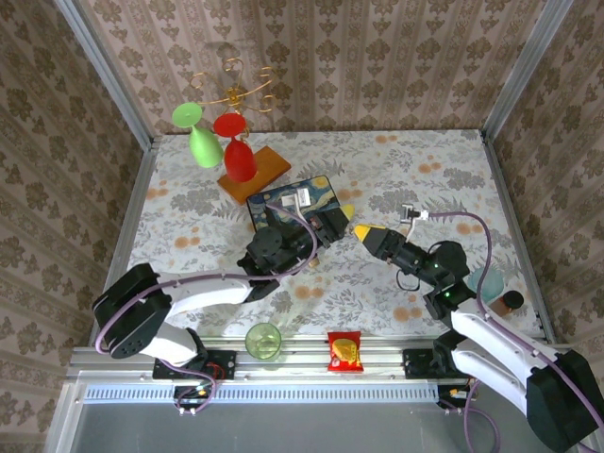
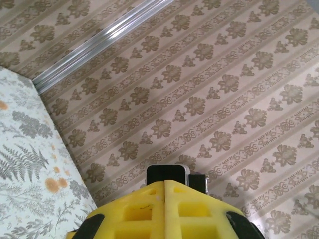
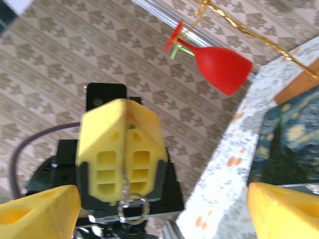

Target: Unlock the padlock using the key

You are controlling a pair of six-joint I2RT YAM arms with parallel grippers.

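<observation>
Pinching the key [image 3: 124,188] between closed yellow fingertips, the left gripper [image 2: 164,196] holds it out above the table. The key ring [image 3: 132,211] dangles beneath, probably so the blade is free to meet a keyhole. Facing it, the right gripper [image 3: 159,196] has its jaws spread wide and grips nothing. Where the padlock lies I cannot tell. At the back a green glass [image 1: 203,143] and a red glass [image 1: 237,156] hang from a gold rack [image 1: 234,87]. The painted blue box [image 1: 283,203] lies flat on the table, well below both grippers. A green cup [image 1: 263,340] and a snack packet [image 1: 344,351] line the near edge.
</observation>
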